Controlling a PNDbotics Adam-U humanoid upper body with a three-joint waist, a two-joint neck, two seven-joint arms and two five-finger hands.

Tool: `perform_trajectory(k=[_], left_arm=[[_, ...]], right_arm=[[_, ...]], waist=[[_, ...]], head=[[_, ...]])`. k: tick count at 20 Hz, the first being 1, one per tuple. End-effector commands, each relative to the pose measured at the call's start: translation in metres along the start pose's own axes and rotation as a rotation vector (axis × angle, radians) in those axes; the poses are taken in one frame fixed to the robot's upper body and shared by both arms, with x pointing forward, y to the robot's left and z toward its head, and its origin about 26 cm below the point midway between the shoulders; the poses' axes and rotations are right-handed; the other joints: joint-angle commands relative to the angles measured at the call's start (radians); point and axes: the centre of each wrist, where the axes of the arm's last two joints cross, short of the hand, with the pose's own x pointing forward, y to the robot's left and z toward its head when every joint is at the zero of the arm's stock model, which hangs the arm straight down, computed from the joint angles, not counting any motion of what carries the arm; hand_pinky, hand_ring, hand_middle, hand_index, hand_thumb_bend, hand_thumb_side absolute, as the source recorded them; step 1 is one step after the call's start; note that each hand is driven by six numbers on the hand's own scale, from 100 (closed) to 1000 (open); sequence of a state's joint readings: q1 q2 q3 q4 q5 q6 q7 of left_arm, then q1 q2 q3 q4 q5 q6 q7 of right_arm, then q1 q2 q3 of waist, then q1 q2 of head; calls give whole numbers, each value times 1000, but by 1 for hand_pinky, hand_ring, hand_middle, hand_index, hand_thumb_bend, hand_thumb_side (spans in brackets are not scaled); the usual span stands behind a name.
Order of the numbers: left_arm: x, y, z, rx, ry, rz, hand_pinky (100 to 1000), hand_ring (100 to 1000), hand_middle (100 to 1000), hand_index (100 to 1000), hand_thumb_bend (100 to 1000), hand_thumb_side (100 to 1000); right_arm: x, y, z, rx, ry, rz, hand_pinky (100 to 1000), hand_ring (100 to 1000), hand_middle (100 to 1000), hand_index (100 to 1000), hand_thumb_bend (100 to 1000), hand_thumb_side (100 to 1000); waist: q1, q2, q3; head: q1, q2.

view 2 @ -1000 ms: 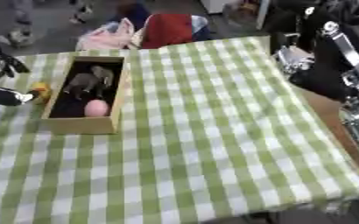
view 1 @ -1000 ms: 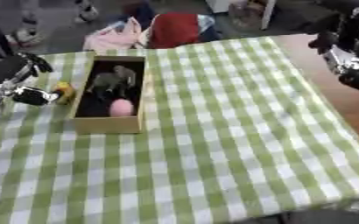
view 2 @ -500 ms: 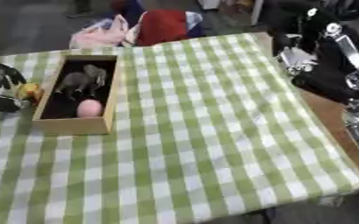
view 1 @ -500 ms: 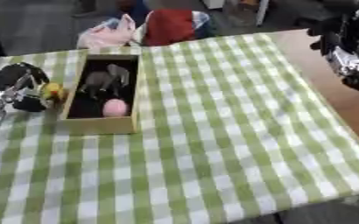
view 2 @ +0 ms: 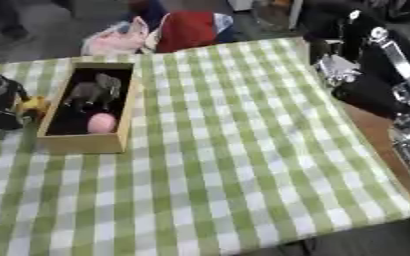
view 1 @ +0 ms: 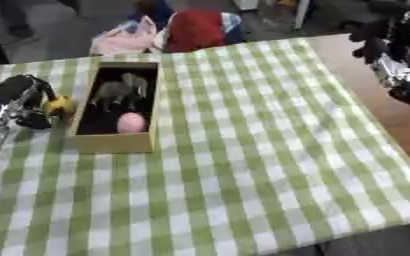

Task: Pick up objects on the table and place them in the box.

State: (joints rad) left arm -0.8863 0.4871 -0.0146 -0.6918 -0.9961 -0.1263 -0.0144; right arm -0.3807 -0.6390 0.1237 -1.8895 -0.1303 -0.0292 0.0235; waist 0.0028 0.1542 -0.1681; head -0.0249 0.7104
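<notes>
Green-checked tablecloth [view 1: 243, 150] gives us loads of open room right of the box [view 1: 114, 142], which holds a grey elephant [view 1: 121, 91] and pink egg [view 1: 131, 122]. Our left hand [view 1: 23, 102] curls round a yellow thing [view 1: 60, 105] just beside the box's left wall. Right eye view shows our right hand [view 2: 338, 70] better, fingers mostly open, empty, over the table's right edge.

Left hand [view 1: 20, 102] curls round a yellow toy [view 1: 60, 105] just left of the box [view 1: 119, 142], which holds an elephant [view 1: 119, 90] and a pink egg [view 1: 131, 122].

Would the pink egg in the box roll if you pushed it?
Probably yes: the pink egg looks round and smooth, so it may roll and seem slippery. The wooden box walls and the grey toy elephant beside it would likely stop it soon.
</notes>
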Motion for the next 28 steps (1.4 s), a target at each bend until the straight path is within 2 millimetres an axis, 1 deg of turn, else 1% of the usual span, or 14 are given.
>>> perform_trajectory(k=[1, 6, 9, 13, 17, 20, 22, 25, 26, 27, 28], left_arm=[[1, 32, -3, 104, -5, 11, 425, 277, 236, 335, 256, 100], [13, 58, -2, 171, -57, 74, 427, 272, 230, 330, 232, 103], [26, 71, -1, 185, -132, 110, 428, 272, 229, 330, 228, 113], [50, 81, 1, 159, -262, 121, 431, 274, 232, 331, 236, 121], [72, 80, 5, 65, -405, 84, 436, 286, 244, 342, 263, 129], [82, 73, 8, -18, -477, 26, 441, 296, 254, 351, 285, 131], [84, 67, 11, -75, -513, -16, 446, 304, 263, 359, 299, 142], [84, 60, 15, -174, -557, -90, 475, 351, 313, 407, 341, 212], [83, 60, 17, -203, -565, -117, 479, 356, 317, 411, 342, 215], [81, 59, 18, -237, -570, -147, 510, 397, 362, 455, 374, 280], [78, 60, 20, -268, -570, -172, 514, 403, 369, 462, 372, 281]], right_arm=[[3, -7, -1, -9, -12, 21, 711, 788, 660, 926, 100, 420], [2, -7, 0, -10, -6, 16, 711, 788, 660, 926, 100, 419], [1, -7, 0, -10, -4, 13, 712, 788, 660, 926, 100, 418], [1, -7, 1, -11, -2, 11, 712, 788, 660, 926, 100, 417], [1, -7, 1, -10, -5, 10, 712, 789, 660, 926, 100, 417], [1, -7, 1, -10, -6, 10, 713, 789, 659, 926, 100, 418], [1, -7, 1, -10, -4, 10, 713, 789, 659, 926, 100, 419], [-1, -7, 2, -10, 2, 10, 713, 789, 659, 926, 100, 421], [-1, -7, 3, -9, 3, 10, 713, 789, 659, 926, 100, 421], [-1, -7, 3, -9, 4, 10, 713, 789, 659, 926, 100, 422], [-2, -7, 3, -9, 6, 10, 713, 789, 659, 926, 100, 422]], waist=[[-2, -23, 4], [-2, -34, 12], [-2, -39, 13], [-3, -42, 11], [-4, -42, 6], [-4, -42, 4], [-3, -42, 5], [-1, -44, 9], [-1, -45, 11], [-1, -46, 13], [-2, -48, 16]], head=[[-4, -2], [-8, 1], [-10, 1], [-11, 0], [-10, -1], [-10, -1], [-12, 0], [-16, 4], [-18, 5], [-19, 6], [-20, 7]])
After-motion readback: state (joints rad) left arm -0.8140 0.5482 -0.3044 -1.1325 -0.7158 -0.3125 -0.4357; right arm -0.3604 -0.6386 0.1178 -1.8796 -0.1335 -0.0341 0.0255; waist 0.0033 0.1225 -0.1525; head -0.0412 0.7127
